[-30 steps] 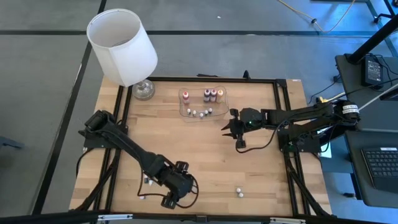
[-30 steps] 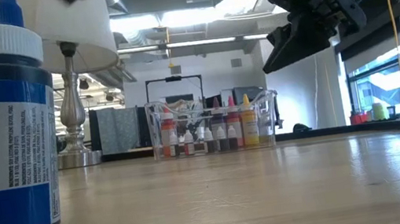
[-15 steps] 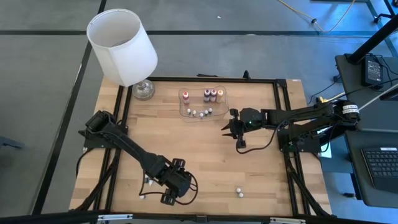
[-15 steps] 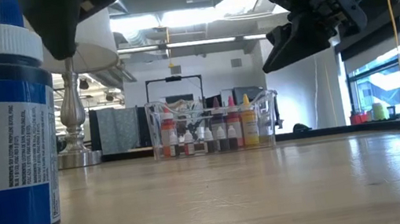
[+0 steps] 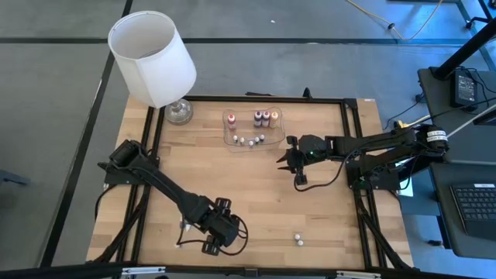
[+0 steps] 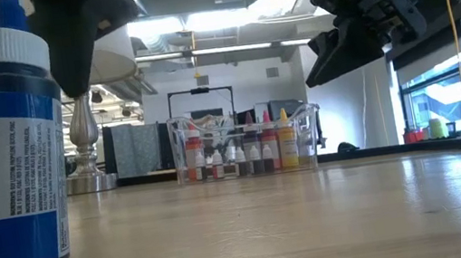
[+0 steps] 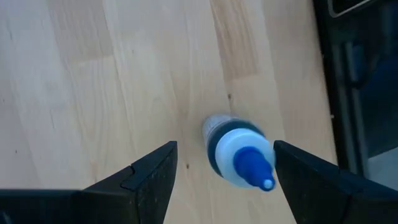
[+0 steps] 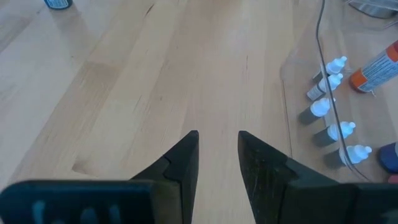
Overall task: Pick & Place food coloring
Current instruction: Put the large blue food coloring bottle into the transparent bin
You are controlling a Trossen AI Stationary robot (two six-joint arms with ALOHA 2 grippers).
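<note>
Down near the table's front edge, a little left of the middle, left gripper (image 5: 215,239) hanging low over the wood, arm stretched diagonally from its base at the left edge, wrist bent so the fingers (image 7: 146,180) aim straight down. Jaws spread wide, empty, straddling an upright blue food coloring bottle (image 7: 239,151) with a white cap and blue tip; not touching it on either side. Same bottle looming large at the left of the low view (image 6: 3,154), standing on the wooden table (image 5: 256,198), dark gripper parts hovering just above its cap.

Over on the right, right gripper (image 5: 288,159) held above the table's middle, just beside the clear plastic tray (image 5: 277,132), arm reaching in level from its base at the right edge. Fingers (image 8: 183,163) narrowed to a slim gap, nothing between them, pointing down at bare wood.

Inside the tray, near the table's far edge: red, purple and orange bottles (image 5: 262,118) standing upright in a row, tiny whitish bottles (image 8: 329,106) in front of them. In the low view the tray's bottles (image 6: 248,152) lined up behind the clear wall. Two more small white-tipped bottles (image 5: 298,239) standing alone near the front edge, well apart from both grippers. White-shaded lamp (image 5: 153,58) at the far left corner.
</note>
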